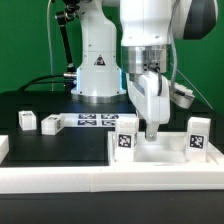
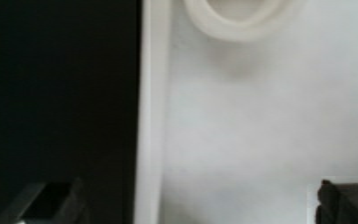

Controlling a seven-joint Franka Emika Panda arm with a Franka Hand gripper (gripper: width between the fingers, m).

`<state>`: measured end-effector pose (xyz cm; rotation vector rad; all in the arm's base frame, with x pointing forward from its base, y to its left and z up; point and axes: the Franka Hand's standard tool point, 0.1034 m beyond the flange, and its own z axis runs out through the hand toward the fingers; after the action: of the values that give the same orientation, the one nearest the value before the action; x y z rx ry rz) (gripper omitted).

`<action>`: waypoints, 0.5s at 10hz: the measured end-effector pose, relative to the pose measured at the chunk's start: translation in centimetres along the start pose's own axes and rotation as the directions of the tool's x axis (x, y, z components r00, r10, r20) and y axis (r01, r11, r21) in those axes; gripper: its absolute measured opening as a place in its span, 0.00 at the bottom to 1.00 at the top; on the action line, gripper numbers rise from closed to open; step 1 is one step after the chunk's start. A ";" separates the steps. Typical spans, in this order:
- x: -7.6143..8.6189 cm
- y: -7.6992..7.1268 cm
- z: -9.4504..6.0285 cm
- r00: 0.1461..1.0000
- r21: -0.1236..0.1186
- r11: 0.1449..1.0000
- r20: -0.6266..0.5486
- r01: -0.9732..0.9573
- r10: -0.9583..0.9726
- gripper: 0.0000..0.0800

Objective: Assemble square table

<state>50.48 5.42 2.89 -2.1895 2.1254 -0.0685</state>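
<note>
Square table slab (image 1: 160, 153): lies flat at the front of the black table (image 1: 40, 142), just behind the long white rail (image 1: 60, 178); the wrist view shows its side edge and a round hole (image 2: 238, 20).
Loose legs: one leg (image 1: 27, 121) and a second leg (image 1: 52, 124) wait at the exterior view's left, well apart from the slab.
Standing blocks: near block (image 1: 127, 141) and far block (image 1: 197, 139) stand at the slab; whether they are fastened, I cannot tell.
Gripper (image 1: 150, 128): hangs low over the slab, jaws wide apart, holding nothing; one fingertip (image 2: 51, 205) is over the black table, the other over the slab.
Risk, descent: a fingertip may strike the slab and tilt it.
Risk, closing: an uneven pinch on the edge may push the slab sideways.
Risk, neighbour: the near block is just beside the fingers and could be knocked.
</note>
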 end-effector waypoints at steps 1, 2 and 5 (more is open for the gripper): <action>0.2 0.3 0.2 1.000 0.027 1.000 -0.012 0.006 -0.005 0.81; 0.2 0.4 0.3 1.000 0.027 1.000 -0.014 0.014 -0.014 0.81; 0.6 0.7 0.9 0.999 0.016 0.999 -0.020 0.048 -0.047 0.81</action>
<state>49.85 4.85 1.86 -2.2394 2.0753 -0.1115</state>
